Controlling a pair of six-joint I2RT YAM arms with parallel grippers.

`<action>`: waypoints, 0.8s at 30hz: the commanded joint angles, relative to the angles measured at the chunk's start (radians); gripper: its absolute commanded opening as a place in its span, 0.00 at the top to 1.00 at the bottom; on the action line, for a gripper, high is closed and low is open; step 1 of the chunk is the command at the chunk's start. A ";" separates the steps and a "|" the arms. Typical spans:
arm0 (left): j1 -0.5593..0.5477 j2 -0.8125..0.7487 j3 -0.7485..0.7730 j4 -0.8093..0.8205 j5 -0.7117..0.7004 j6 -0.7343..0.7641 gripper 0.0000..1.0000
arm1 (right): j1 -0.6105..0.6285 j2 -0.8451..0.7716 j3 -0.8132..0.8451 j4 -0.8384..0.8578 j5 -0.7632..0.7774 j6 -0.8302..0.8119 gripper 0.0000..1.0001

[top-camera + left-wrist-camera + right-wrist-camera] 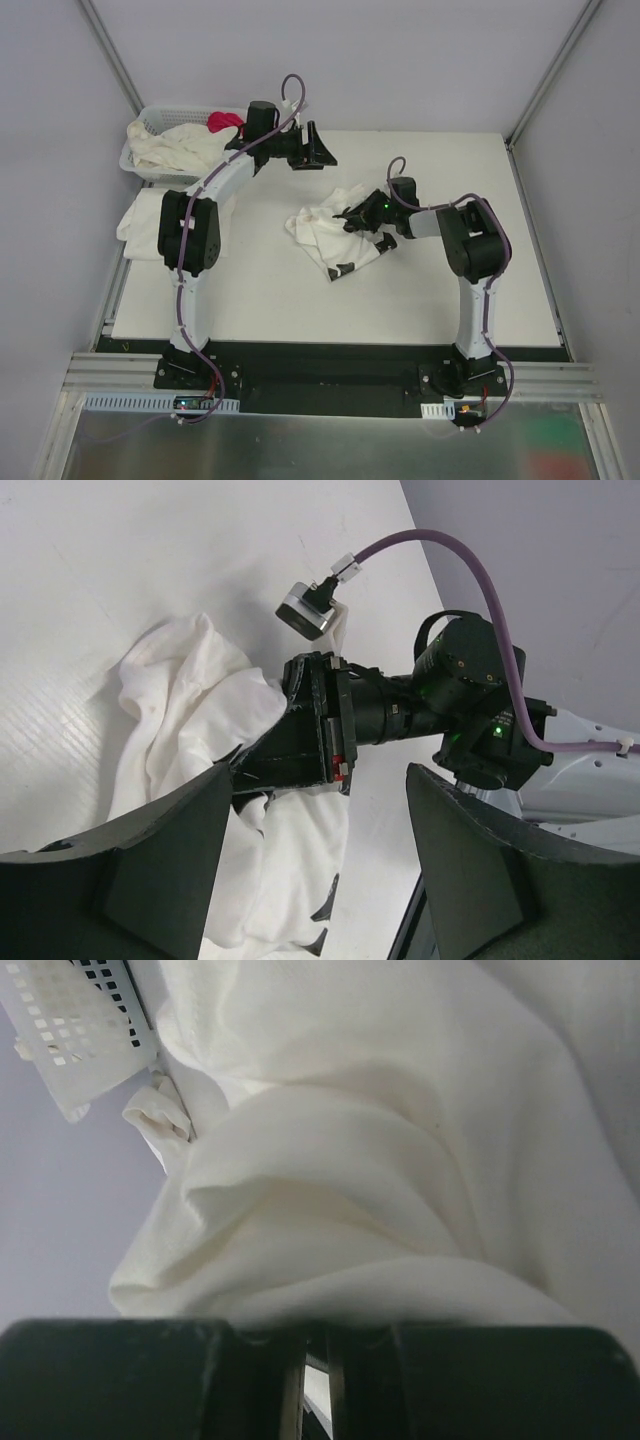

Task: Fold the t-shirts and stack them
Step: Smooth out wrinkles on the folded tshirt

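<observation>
Toward the middle of the table (pixel 260 300), nearest the arm bases, lies a crumpled t-shirt (pixel 325 238). It is white, bunched into soft ridges, and has a few small dark marks along its near hem. The right pincer (pixel 352 216) is down on the far-right part of it. Its own camera shows the jaws almost together, with a thin slit between them and cloth heaped right against them. Whether a fold is pinched there I cannot tell. Level with this, at the table's left edge and partly hidden by the left arm (pixel 190 235), rests a folded pile (pixel 138 225) of pale shirts.

Farther on, the left pincer (pixel 320 150) hangs above the table with its jaws spread wide and nothing in them. It is apart from the crumpled t-shirt and looks down on it. At the far-left corner stands a white lattice basket (pixel 160 110), which holds more unfolded shirts (pixel 175 148) and a small pink-red cloth (pixel 225 122).

Judged from this, the step in hand is spreading the crumpled t-shirt flat before any fold; its near hem already lies fairly straight. The next move likely calls for the left pincer to come down on a free edge or corner opposite the right one. The two could then draw the cloth out flat.

No brand, label or lettering can be read, and the dark marks at the hem are too small to make out.
</observation>
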 commanded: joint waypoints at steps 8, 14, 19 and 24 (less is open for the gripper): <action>-0.011 -0.147 -0.079 0.021 -0.025 0.028 0.32 | -0.035 -0.248 0.010 -0.080 -0.014 -0.108 0.77; -0.045 -0.243 -0.212 0.090 -0.051 -0.014 0.32 | -0.063 -0.398 -0.069 -0.106 0.035 -0.154 0.86; -0.135 -0.235 -0.248 0.108 -0.031 -0.020 0.33 | -0.104 -0.413 -0.089 -0.101 0.032 -0.174 0.92; -0.203 -0.203 -0.312 0.112 0.013 -0.008 0.34 | -0.147 -0.399 -0.097 -0.068 0.025 -0.186 0.97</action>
